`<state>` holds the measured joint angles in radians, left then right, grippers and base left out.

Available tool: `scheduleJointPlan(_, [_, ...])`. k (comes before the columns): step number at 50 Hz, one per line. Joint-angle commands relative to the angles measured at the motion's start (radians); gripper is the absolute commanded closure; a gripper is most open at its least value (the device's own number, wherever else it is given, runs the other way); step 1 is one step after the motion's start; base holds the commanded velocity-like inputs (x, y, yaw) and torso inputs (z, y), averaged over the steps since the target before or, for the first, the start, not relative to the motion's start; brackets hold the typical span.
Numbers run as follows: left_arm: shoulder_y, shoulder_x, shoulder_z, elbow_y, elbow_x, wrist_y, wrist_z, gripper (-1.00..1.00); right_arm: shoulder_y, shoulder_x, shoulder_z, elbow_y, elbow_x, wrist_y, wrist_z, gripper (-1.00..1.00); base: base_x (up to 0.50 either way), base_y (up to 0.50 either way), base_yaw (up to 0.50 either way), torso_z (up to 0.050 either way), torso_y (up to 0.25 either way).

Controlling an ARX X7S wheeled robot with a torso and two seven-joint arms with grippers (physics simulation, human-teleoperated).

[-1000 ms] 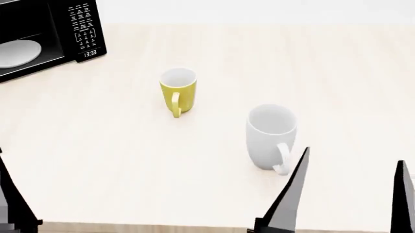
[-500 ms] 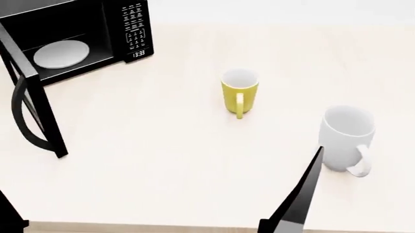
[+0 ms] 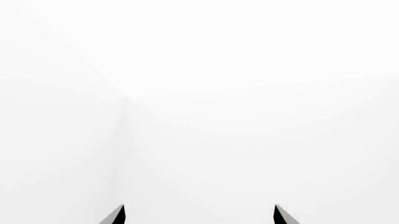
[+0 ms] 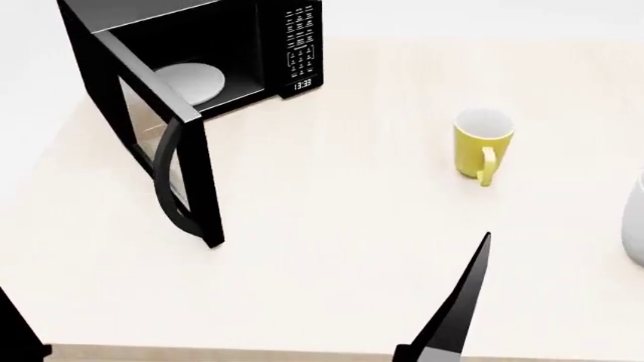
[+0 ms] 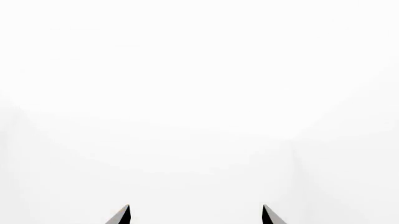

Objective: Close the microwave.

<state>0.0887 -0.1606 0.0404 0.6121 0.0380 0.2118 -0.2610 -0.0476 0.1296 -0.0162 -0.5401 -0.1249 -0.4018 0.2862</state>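
The black microwave (image 4: 271,45) stands at the table's far left in the head view. Its glass-windowed door (image 4: 151,143) is swung wide open toward me, with the curved black handle (image 4: 166,185) on its near face. The white round plate (image 4: 191,79) lies inside, and the keypad (image 4: 299,38) and clock are on the right of the front. A finger (image 4: 458,305) of my right gripper shows at the near edge, well right of the door. A finger (image 4: 15,332) of my left gripper shows at the bottom left corner. In the wrist views, the left gripper (image 3: 199,214) and right gripper (image 5: 195,214) are open and empty, facing blank white.
A yellow mug (image 4: 483,143) stands upright right of the microwave. A white mug (image 4: 636,226) is cut off at the right edge. The light wooden table (image 4: 332,226) ends at its left edge just beyond the microwave and at its near edge by my grippers.
The head view has swung left. More of the microwave and its open door have come into view, and both mugs have slid toward the right of the picture. The door's angle looks unchanged.
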Motion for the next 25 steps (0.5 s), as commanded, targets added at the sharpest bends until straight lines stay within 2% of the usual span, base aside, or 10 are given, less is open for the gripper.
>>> scheduleJointPlan(1, [0.002,-0.011,0.01,-0.004,-0.001,0.005,-0.01,-1.0,-0.002,0.012,-0.011,0.006,-0.004,-0.003,0.016,-1.0,0.0,0.5,0.0,0.0,0.0])
scheduleJointPlan(15, [0.004,-0.021,0.021,-0.004,-0.002,0.004,-0.022,-1.0,-0.004,0.025,-0.021,0.003,0.005,0.005,0.028,-1.0,0.0,0.5,0.0,0.0,0.0])
scheduleJointPlan(17, [0.004,-0.023,0.024,-0.006,-0.001,0.005,-0.023,-1.0,0.0,0.023,-0.027,0.0,-0.014,0.049,0.024,-1.0,0.0,0.5,0.0,0.0,0.0])
scheduleJointPlan(18, [0.005,-0.023,0.025,-0.007,-0.002,0.005,-0.024,-1.0,0.008,0.015,-0.029,-0.022,0.081,0.166,0.007,-1.0,0.0,0.0,0.0,0.0,0.0])
scheduleJointPlan(19, [0.005,-0.024,0.026,-0.008,-0.002,0.006,-0.024,-1.0,0.015,0.018,-0.029,-0.026,0.102,0.204,0.001,-1.0,0.0,0.0,0.0,0.0,0.0])
scheduleJointPlan(20, [0.005,-0.025,0.028,-0.01,-0.001,0.006,-0.024,-1.0,0.017,0.029,-0.038,-0.01,0.125,0.162,-0.017,-1.0,0.0,0.0,0.0,0.0,0.0])
scheduleJointPlan(25, [0.006,-0.029,0.035,-0.013,-0.002,0.008,-0.026,-1.0,0.017,0.04,-0.059,-0.047,0.106,0.201,-0.027,-1.0,0.04,0.0,0.0,0.0,0.0])
